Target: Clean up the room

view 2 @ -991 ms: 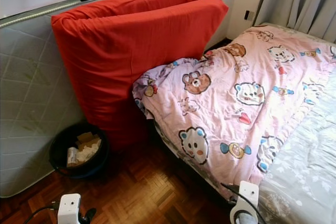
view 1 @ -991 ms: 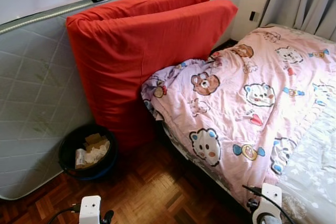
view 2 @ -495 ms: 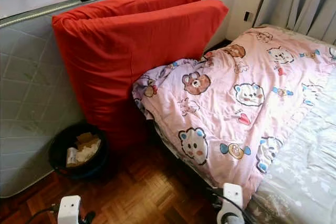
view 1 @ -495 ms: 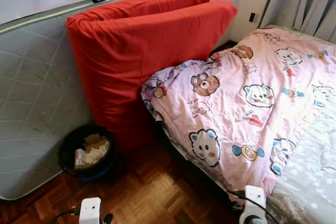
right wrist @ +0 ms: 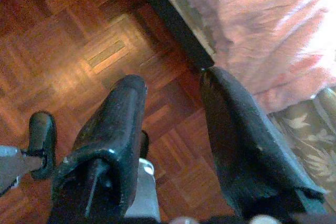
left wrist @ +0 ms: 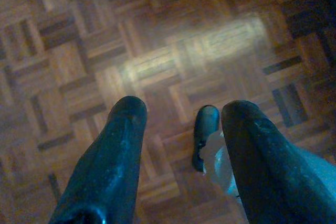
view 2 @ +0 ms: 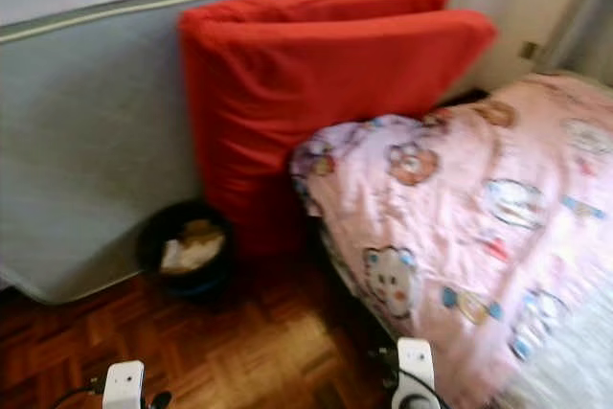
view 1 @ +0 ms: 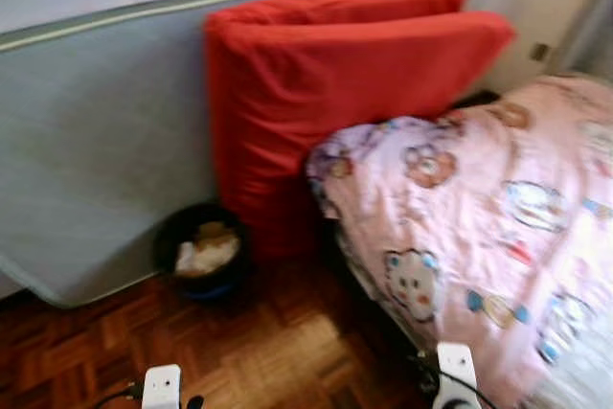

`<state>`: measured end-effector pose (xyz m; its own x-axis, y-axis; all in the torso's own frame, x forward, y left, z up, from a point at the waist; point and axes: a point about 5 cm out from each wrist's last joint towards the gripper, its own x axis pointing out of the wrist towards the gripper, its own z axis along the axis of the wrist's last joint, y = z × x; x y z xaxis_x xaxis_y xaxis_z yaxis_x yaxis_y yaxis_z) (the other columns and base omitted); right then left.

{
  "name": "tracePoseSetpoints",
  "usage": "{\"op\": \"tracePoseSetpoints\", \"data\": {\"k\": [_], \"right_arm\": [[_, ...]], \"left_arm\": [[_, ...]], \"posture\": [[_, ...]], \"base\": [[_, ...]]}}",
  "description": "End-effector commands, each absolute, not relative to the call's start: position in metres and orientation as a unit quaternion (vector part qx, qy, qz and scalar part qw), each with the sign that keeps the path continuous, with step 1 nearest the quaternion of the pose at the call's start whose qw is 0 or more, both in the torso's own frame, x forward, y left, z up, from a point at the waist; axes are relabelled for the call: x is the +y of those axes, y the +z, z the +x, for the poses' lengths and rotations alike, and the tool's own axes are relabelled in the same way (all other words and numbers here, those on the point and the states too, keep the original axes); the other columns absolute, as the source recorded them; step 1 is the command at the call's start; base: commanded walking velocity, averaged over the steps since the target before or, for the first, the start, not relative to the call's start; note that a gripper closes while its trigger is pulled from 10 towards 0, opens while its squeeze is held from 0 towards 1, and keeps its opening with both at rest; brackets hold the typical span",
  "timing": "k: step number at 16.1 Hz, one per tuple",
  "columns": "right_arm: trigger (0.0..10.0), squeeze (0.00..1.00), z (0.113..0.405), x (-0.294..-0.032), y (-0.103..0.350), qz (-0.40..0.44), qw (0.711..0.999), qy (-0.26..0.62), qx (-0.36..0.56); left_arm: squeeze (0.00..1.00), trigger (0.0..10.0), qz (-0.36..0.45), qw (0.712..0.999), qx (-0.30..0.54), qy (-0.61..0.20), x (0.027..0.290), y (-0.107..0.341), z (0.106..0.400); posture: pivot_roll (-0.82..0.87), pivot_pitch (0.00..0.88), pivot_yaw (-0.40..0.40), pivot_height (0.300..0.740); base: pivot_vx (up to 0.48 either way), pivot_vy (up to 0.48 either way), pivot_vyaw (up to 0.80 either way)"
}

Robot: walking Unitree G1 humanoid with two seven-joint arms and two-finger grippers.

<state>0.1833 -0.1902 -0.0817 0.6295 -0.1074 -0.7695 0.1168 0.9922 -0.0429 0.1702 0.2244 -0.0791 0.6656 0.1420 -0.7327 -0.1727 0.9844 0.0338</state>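
Right end effector [right wrist: 170,145] shifted leftward since before, gaping and empty, pink quilt [right wrist: 273,40] just beside.

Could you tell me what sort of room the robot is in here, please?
Most likely a bedroom: a bed with a pink cartoon-print duvet, a spare mattress leaning against the wall with red cushions propped on it, and a small wastebasket on parquet.

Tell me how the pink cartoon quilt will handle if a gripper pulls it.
The pink quilt is probably floppy: it drapes over the bed edge in folds. It would likely stretch and drag rather than lift whole, and looks bulky, so one pinch may gather only a corner.
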Motion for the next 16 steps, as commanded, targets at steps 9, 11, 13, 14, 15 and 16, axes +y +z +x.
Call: {"op": "tracePoseSetpoints", "data": {"k": [9,11,13,14,15,16], "right_arm": [[10.0,0.00,0.1769,-0.1936,-0.0846,-0.006,0.897,-0.059,0.438],[10.0,0.00,0.1760,-0.1935,-0.0851,-0.009,0.896,-0.057,0.440],[10.0,0.00,0.1746,-0.1940,-0.0858,-0.011,0.894,-0.056,0.444],[10.0,0.00,0.1741,-0.1942,-0.0860,-0.010,0.894,-0.056,0.444],[10.0,0.00,0.1736,-0.1946,-0.0862,-0.010,0.894,-0.056,0.445],[10.0,0.00,0.1726,-0.1955,-0.0865,-0.009,0.893,-0.058,0.445]], "left_arm": [[0.00,10.0,-0.023,0.905,0.417,0.081,0.2137,-0.0860,0.1604],[0.00,10.0,-0.021,0.905,0.417,0.082,0.2141,-0.0861,0.1599],[0.00,10.0,-0.025,0.904,0.415,0.094,0.2179,-0.0856,0.1594],[0.00,10.0,-0.024,0.906,0.411,0.094,0.2186,-0.0843,0.1615],[0.00,10.0,-0.024,0.908,0.408,0.094,0.2187,-0.0835,0.1631],[0.00,10.0,-0.024,0.910,0.404,0.094,0.2180,-0.0828,0.1647]], "posture": [[0.03,0.022,-0.019,0.740],[0.03,0.016,-0.018,0.740],[0.03,0.009,-0.015,0.740],[0.03,0.006,-0.014,0.740],[0.03,0.005,-0.015,0.740],[0.03,0.001,-0.017,0.740]], "base": [[0.000,0.000,0.80],[0.000,0.000,0.80],[0.000,0.000,0.80],[0.000,0.000,0.80],[0.000,0.000,0.80],[0.000,0.000,0.80]]}}
